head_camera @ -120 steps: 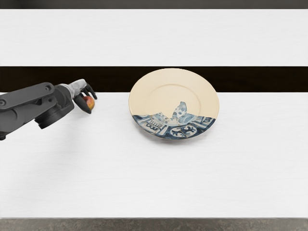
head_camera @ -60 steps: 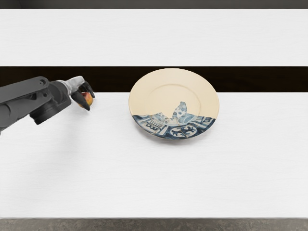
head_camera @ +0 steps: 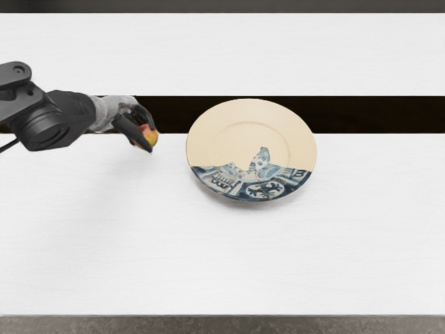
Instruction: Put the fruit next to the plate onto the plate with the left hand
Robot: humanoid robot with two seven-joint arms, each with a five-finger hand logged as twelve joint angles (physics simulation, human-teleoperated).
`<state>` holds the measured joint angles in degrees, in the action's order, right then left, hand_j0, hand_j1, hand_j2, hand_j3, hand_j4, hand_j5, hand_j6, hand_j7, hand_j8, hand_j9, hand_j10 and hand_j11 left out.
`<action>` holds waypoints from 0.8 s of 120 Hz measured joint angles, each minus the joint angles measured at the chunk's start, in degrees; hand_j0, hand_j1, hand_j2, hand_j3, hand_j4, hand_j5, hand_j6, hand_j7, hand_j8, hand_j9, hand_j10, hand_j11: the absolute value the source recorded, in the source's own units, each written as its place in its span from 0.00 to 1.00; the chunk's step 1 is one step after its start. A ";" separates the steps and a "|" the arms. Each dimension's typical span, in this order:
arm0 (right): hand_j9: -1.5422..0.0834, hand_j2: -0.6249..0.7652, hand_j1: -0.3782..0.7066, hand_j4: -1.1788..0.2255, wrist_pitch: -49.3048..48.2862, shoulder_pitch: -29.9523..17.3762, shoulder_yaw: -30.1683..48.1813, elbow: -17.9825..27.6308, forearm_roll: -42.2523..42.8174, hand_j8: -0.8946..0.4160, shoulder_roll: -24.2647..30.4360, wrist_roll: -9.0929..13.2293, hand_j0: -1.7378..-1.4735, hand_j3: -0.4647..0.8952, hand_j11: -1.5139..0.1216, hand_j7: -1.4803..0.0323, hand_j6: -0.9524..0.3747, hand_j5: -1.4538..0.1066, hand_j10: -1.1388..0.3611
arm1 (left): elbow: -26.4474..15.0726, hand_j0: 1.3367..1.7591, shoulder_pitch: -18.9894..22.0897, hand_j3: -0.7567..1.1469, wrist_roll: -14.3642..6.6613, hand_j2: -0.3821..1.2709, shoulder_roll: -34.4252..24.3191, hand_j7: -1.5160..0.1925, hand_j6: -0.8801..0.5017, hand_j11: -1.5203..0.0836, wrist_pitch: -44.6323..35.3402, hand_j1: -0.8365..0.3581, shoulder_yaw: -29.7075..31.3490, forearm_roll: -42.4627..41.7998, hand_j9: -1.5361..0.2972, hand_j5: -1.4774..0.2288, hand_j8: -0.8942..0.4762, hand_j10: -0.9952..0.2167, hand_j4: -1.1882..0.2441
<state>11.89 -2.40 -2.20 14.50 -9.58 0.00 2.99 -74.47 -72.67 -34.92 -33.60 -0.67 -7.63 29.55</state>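
The left robot hand (head_camera: pixel 132 124), on a dark arm reaching in from the left edge, has its dark fingers curled tightly around a small red-and-yellow fruit (head_camera: pixel 149 137). The fruit sits at the fingertips. To the right of the robot hand, near but not touching, a cream plate (head_camera: pixel 236 129) with blue patterning rests on the white surface (head_camera: pixel 222 243).

white table (head_camera: pixel 222 250), dark gap (head_camera: pixel 389 115) behind, perhaps a white wall (head_camera: pixel 222 56)
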 joint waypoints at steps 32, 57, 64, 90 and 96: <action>0.92 0.44 0.07 0.81 0.01 0.05 0.00 0.00 0.00 0.65 0.00 0.00 0.30 0.34 0.90 0.95 0.69 0.90 0.73 | -3.42 0.74 -6.06 0.40 -0.06 0.49 1.12 0.21 0.42 0.22 0.37 0.37 0.00 -8.64 0.21 0.14 0.45 0.16 0.26; 0.92 0.44 0.07 0.81 0.00 0.04 0.00 0.00 0.00 0.65 0.00 0.00 0.30 0.34 0.90 0.95 0.69 0.90 0.73 | -2.64 0.74 -6.32 0.40 -0.11 0.63 10.49 0.21 0.34 0.23 -0.20 0.36 0.05 -11.50 0.21 0.14 0.38 0.13 0.25; 0.92 0.44 0.07 0.81 0.00 0.05 0.00 0.00 0.00 0.65 0.00 0.00 0.30 0.34 0.90 0.95 0.69 0.90 0.73 | -1.58 0.75 -6.47 0.40 -0.10 0.70 13.25 0.21 0.34 0.23 -0.32 0.33 0.05 -11.61 0.21 0.14 0.38 0.12 0.25; 0.92 0.44 0.07 0.81 -0.02 0.05 0.00 0.00 0.00 0.65 0.00 0.00 0.30 0.34 0.90 0.95 0.69 0.90 0.73 | 0.40 0.75 -7.04 0.40 -0.11 0.75 15.49 0.26 0.28 0.28 -0.91 0.32 0.02 -11.39 0.25 0.22 0.30 0.16 0.28; 0.92 0.44 0.07 0.81 -0.01 0.05 0.00 0.00 0.00 0.65 0.00 0.00 0.30 0.34 0.90 0.95 0.69 0.90 0.73 | 0.56 0.75 -7.13 0.40 -0.10 0.65 15.88 0.33 0.29 0.35 -1.23 0.38 0.00 -11.30 0.32 0.29 0.31 0.23 0.33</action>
<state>11.87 -2.35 -2.20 14.50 -9.58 0.00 2.99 -73.91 -79.80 -35.02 -17.73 -1.89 -7.63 18.24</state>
